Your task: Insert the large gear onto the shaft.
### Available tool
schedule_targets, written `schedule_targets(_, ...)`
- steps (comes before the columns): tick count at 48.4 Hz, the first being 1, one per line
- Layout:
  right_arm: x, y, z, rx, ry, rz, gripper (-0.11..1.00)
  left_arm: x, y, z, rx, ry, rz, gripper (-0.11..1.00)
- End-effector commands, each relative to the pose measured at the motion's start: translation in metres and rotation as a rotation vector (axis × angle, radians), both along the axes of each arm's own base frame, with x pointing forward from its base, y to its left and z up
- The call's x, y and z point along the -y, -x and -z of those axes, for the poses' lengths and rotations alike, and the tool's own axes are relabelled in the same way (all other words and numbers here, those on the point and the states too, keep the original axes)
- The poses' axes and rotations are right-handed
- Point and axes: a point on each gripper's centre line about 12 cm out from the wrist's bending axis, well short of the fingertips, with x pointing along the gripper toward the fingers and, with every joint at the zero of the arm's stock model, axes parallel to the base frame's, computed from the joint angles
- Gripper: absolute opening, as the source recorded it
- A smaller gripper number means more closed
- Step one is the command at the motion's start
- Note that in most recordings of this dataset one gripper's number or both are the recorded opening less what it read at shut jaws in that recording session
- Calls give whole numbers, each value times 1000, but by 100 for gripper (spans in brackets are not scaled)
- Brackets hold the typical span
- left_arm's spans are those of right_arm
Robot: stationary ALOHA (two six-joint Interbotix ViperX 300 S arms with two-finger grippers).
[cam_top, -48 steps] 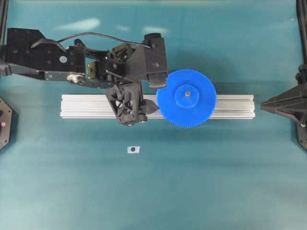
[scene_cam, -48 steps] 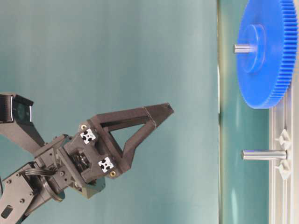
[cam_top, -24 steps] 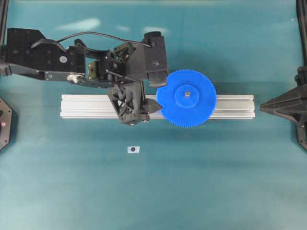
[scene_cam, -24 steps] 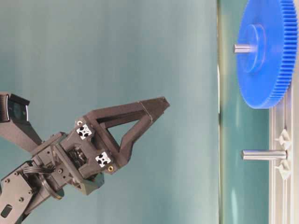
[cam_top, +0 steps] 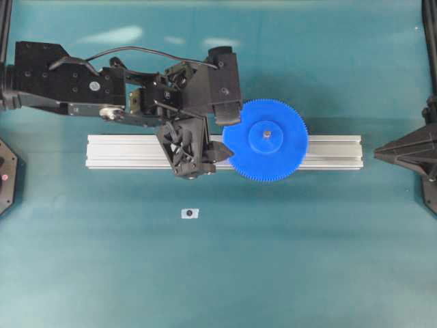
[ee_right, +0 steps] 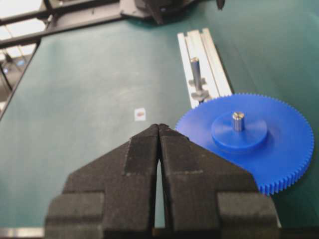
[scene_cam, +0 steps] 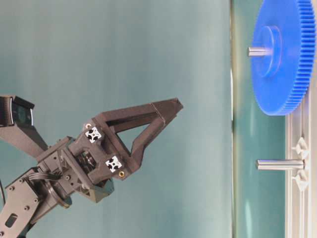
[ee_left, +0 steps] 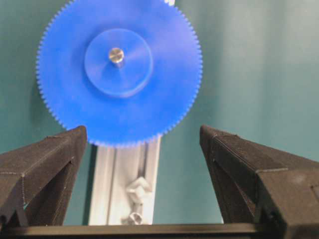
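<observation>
Gear check: large gear (cam_top: 268, 139) seated on shaft (ee_left: 116, 54), left end effector (ee_left: 142, 144) wide open, empty, barely shifted; right end effector (ee_right: 159, 130) closed, empty — insertion looks done.

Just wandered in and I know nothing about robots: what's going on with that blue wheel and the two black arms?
A two-armed robot is fitting the large gear onto the shaft on an aluminium rail, and that looks done: the pin's tip pokes through the hub. Neither arm holds anything. The left end effector hangs open beside the gear, clear of it. The right end effector is shut and off to the side. A second pin on the rail stands bare.
</observation>
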Motion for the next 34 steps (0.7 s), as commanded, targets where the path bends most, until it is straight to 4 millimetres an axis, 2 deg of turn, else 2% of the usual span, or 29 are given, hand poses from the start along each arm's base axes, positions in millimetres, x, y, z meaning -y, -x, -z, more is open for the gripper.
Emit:
schedule_targets(1, 0, -1, -2, 0, -11, 4, 5, -2, -3, -17, 49, -6, -1, 89)
schedule_targets(34, 0, -1, 1, -28, -12, 2, 5, -2, -5, -21, 64, -7, -2, 89)
